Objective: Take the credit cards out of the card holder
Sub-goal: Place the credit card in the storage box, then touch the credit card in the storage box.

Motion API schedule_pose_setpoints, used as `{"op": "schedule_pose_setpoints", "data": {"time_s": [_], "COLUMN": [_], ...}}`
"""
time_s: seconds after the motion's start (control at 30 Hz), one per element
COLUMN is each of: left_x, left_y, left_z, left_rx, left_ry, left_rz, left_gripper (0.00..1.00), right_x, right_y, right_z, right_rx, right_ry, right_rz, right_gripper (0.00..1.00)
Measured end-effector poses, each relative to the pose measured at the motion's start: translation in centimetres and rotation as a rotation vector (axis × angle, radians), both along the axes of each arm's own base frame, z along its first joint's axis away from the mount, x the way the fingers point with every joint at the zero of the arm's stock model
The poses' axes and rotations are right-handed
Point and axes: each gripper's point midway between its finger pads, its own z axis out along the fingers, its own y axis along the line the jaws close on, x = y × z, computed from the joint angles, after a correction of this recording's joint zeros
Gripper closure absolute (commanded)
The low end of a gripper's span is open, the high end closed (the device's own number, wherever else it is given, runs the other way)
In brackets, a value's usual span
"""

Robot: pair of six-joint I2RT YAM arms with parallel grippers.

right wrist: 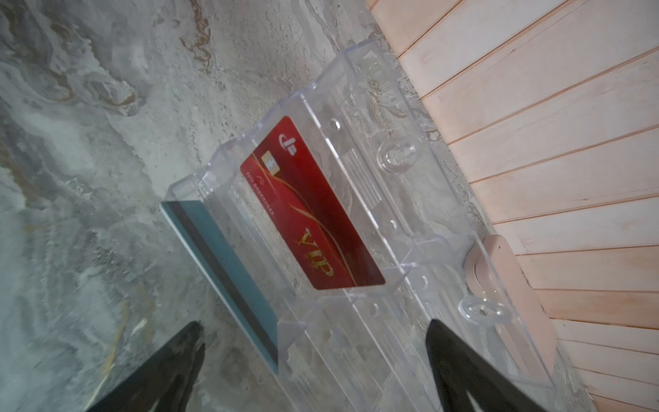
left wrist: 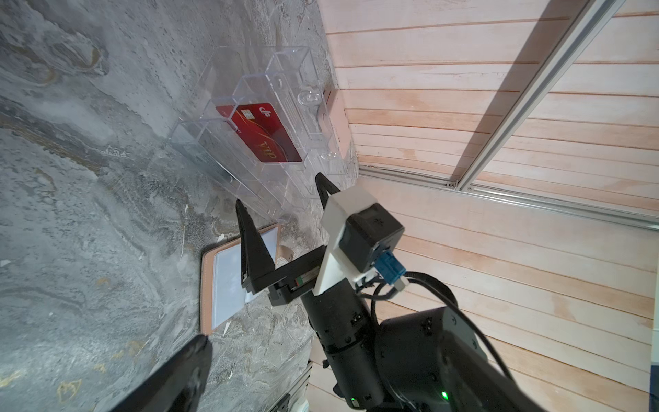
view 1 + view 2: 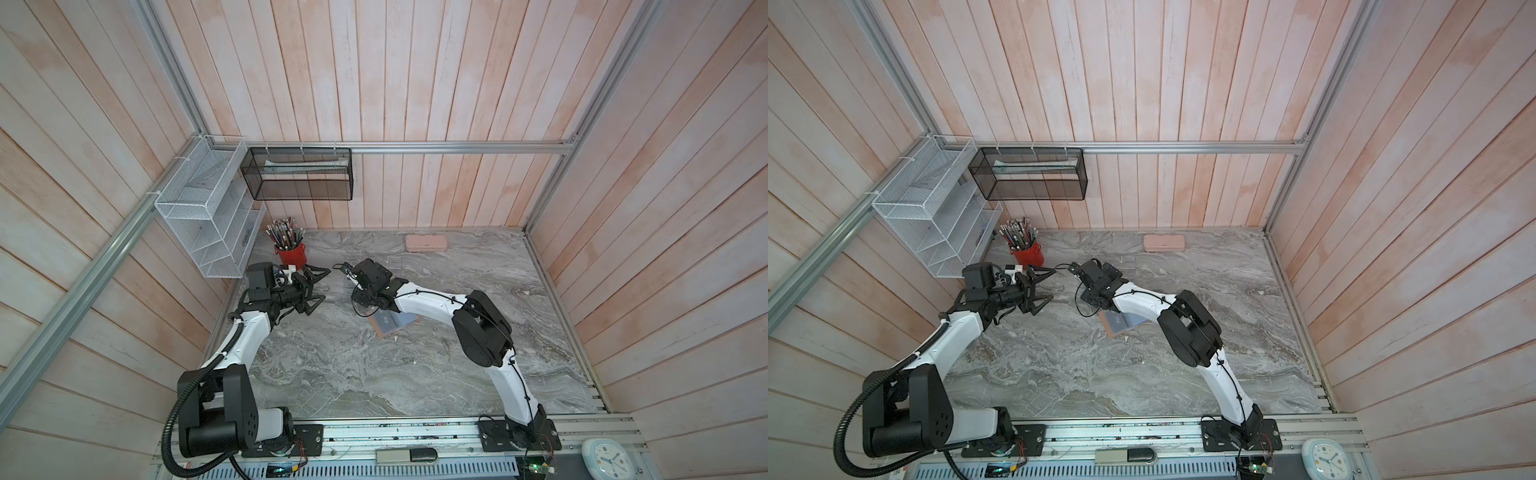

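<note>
A red pencil cup stands at the far left of the marble table; no writing on it can be read. Just beside it hangs the left gripper, its jaws spread wide in both top views, holding nothing and touching nothing.

To its right, the right gripper is also spread wide and empty. In the left wrist view its two black fingers hang over the table between the card holder and the clear rack, touching neither.

The clear rack stands on the table ahead of that gripper. The red card leans in one of its slots, with "VIP" in gold letters, a gold chip, a white logo and a small line starting "NO" whose digits are too fine to read. The teal card stands on edge at the rack's front, its dark stripe showing; whether it is inside the front slot or only against it I cannot tell.

The card holder lies open and flat on the table, partly under the right arm. Faint "VIP" lettering shows through a pale sleeve in a top view, though that card's colour is unclear.

Behind the rack, against the back wall, lies the pink case.
</note>
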Motion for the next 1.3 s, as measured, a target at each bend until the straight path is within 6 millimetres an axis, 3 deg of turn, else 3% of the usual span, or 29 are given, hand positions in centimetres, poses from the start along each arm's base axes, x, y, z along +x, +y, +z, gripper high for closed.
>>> {"op": "schedule_pose_setpoints", "data": {"time_s": [0.27, 0.6, 0.9, 1.3], "left_x": [0.1, 0.1, 0.1, 0.1], "left_y": [0.1, 0.1, 0.1, 0.1], "left_z": [-0.2, -0.4, -0.6, -0.6], "left_rx": [0.005, 0.009, 0.008, 0.01], "left_ry": [-0.003, -0.001, 0.003, 0.006], "left_rz": [-0.002, -0.005, -0.005, -0.007], "left_gripper": [0.0, 0.0, 0.0, 0.0], "right_x": [1.6, 2.3, 3.7, 3.7], "right_y": [0.6, 0.7, 0.5, 0.6], "right_z": [0.8, 0.1, 1.9, 2.8], "right_rx": [0.001, -0.012, 0.004, 0.022], "right_ry": [-0.051, -0.058, -0.101, -0.103], "right_rz": [-0.042, -0.06, -0.088, -0.087], "right_gripper": [0.02, 0.02, 0.02, 0.02]}}
